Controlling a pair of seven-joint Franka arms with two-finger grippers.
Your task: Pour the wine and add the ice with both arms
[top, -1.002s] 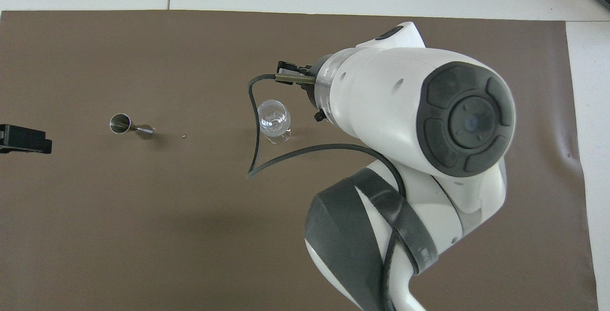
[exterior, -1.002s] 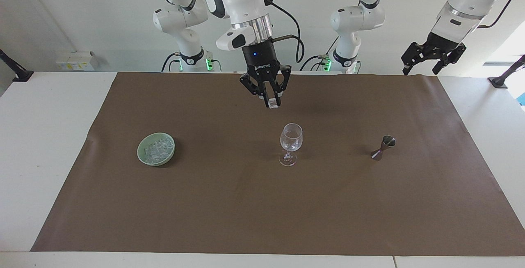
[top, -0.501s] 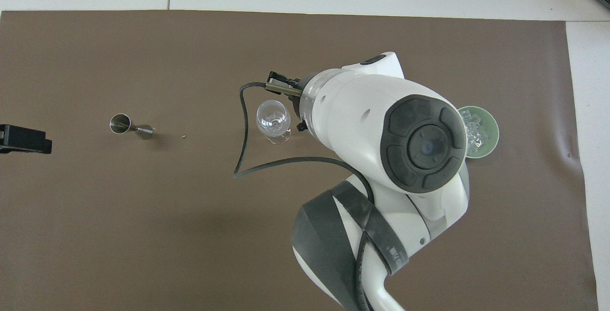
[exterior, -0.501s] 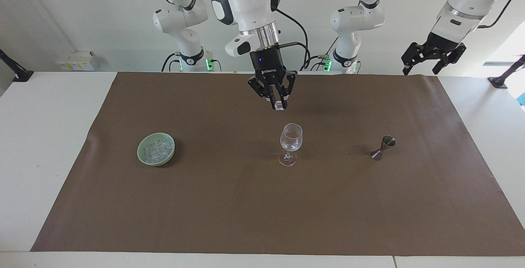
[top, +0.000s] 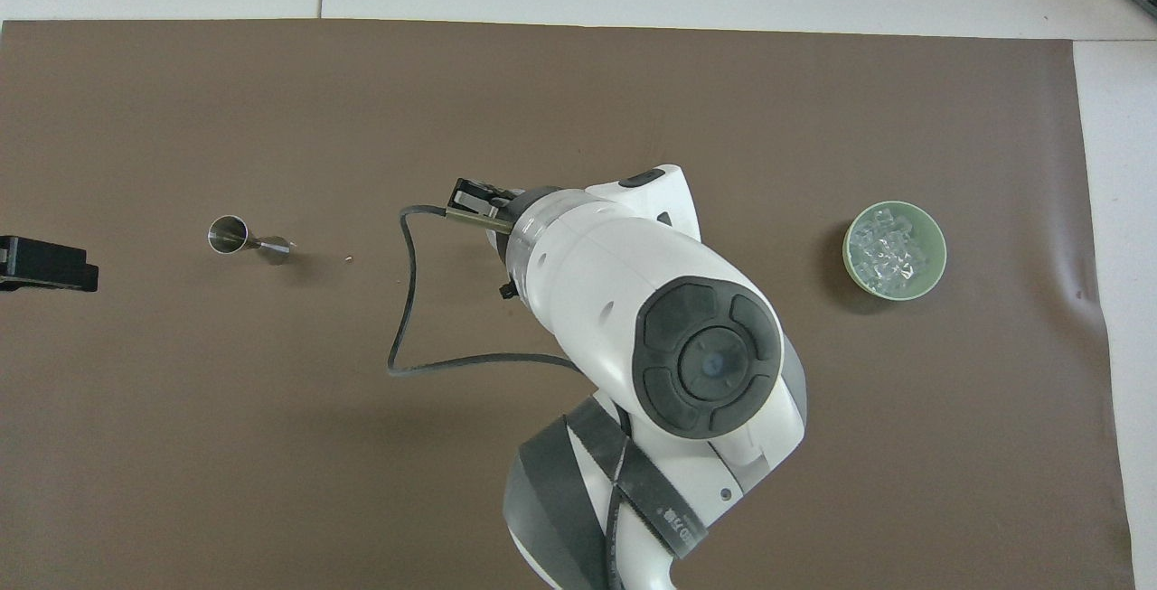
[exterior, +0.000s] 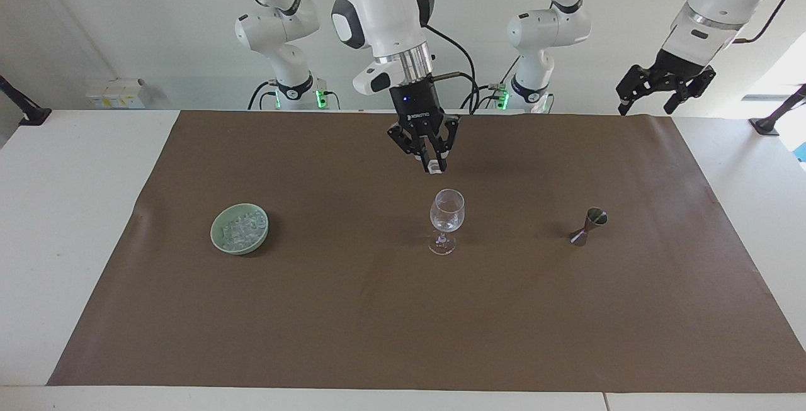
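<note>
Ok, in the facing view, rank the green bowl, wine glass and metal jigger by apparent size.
Largest to smallest:
1. Green bowl and wine glass: alike, bowl wider, glass taller, so unranked.
2. Metal jigger: clearly smallest.

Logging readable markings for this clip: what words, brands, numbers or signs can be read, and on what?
"ROBOTIQ": white lettering on the black body of the right gripper, only just legible in the facing view.
White print on the right arm's dark strap in the overhead view: too small to read.
Nothing else bears text.
</note>
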